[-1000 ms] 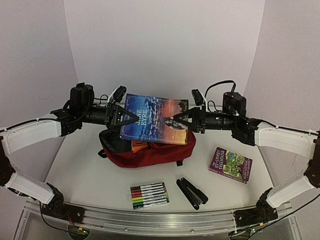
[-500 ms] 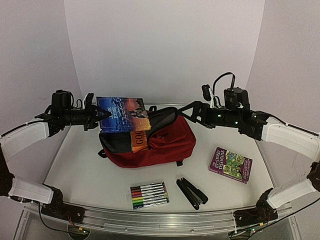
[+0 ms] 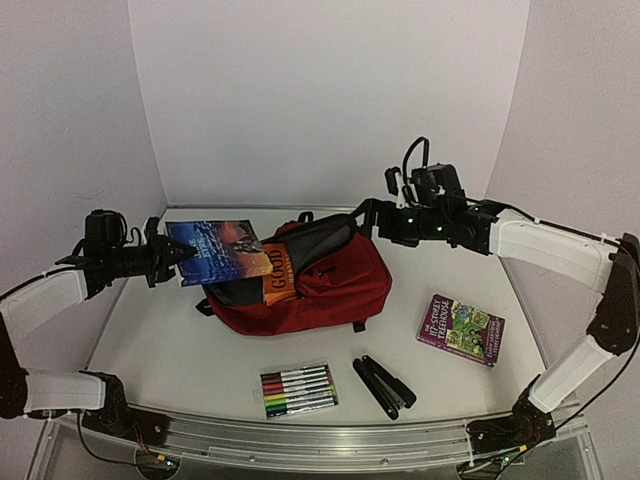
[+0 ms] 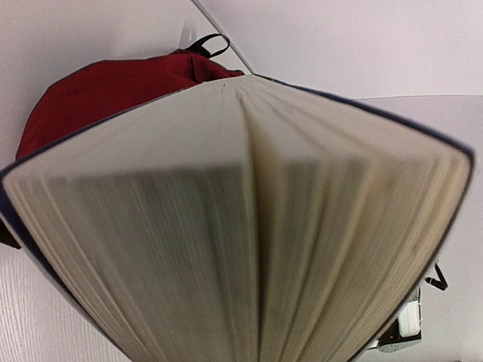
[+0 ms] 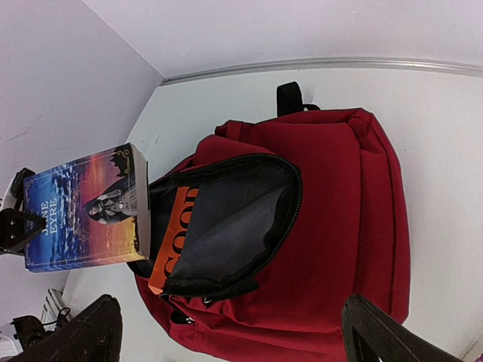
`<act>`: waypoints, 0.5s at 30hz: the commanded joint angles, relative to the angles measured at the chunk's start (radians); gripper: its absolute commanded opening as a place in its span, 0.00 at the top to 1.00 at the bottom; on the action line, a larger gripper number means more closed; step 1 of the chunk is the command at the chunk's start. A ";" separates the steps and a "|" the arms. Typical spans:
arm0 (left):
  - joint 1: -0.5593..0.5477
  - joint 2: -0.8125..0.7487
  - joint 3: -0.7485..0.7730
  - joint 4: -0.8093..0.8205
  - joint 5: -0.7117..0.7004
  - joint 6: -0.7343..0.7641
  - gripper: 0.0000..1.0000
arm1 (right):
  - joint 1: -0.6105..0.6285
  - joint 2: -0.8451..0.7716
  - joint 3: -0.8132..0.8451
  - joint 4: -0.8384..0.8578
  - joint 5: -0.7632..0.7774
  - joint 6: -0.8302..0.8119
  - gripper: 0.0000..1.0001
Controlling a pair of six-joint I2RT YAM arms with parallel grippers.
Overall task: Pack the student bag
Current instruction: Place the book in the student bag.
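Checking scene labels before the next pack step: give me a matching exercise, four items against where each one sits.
Items:
1. Jane Eyre book
2. orange book
3. purple book
4. marker pack

Places:
A. flat on the table, right of the student bag
B. sticking out of the bag's open mouth
C. in the jaws of the left gripper
D. on the table, near side of the bag

Pairs: 1-C, 2-B, 3-A, 4-D
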 commanded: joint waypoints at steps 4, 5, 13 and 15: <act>0.004 -0.126 -0.034 0.148 0.086 -0.015 1.00 | -0.001 0.146 0.131 0.025 -0.005 -0.015 0.02; 0.004 -0.137 -0.044 0.150 0.087 -0.018 1.00 | -0.003 0.167 0.146 0.027 -0.011 -0.010 0.02; 0.004 -0.163 -0.097 0.214 0.127 -0.071 1.00 | -0.003 0.338 0.286 0.058 -0.104 0.000 0.28; 0.004 -0.154 -0.101 0.236 0.131 -0.088 1.00 | -0.003 0.356 0.310 0.063 -0.116 0.007 0.47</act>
